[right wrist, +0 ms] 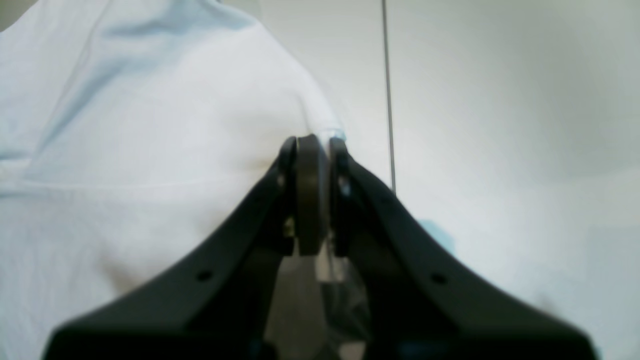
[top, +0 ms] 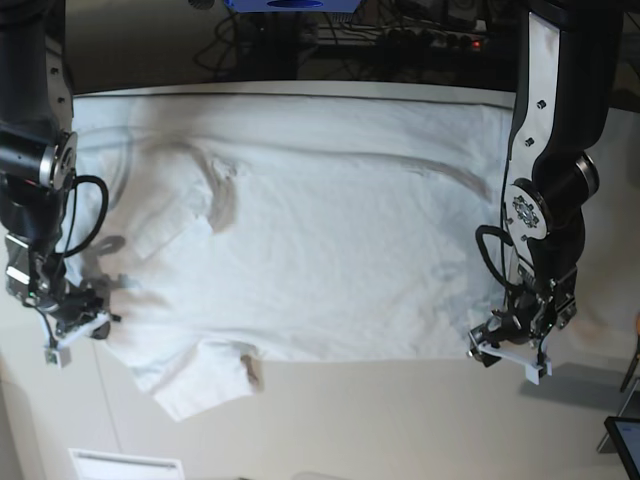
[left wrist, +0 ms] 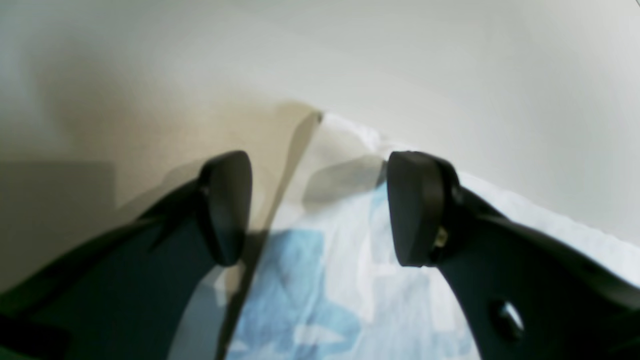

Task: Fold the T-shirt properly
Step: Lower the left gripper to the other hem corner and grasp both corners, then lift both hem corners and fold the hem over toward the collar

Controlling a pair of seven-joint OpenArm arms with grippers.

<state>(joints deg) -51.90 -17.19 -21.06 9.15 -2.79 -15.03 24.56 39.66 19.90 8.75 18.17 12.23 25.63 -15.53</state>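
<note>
The white T-shirt [top: 330, 250] lies spread flat across the table, with a sleeve [top: 195, 385] at the front left. My right gripper [top: 78, 320] sits at the shirt's left edge. In the right wrist view it [right wrist: 312, 145] is shut on a thin fold of the shirt's edge [right wrist: 125, 150]. My left gripper [top: 503, 340] is at the shirt's front right corner. In the left wrist view it [left wrist: 320, 207] is open, with the corner of the shirt [left wrist: 330, 290] lying between and below its fingers [left wrist: 227, 207].
The white table [top: 400, 420] runs on in front of the shirt. A white flat item [top: 125, 465] lies at the front left edge. A dark screen corner [top: 625, 445] shows at the front right. Cables [top: 420, 35] lie behind the table.
</note>
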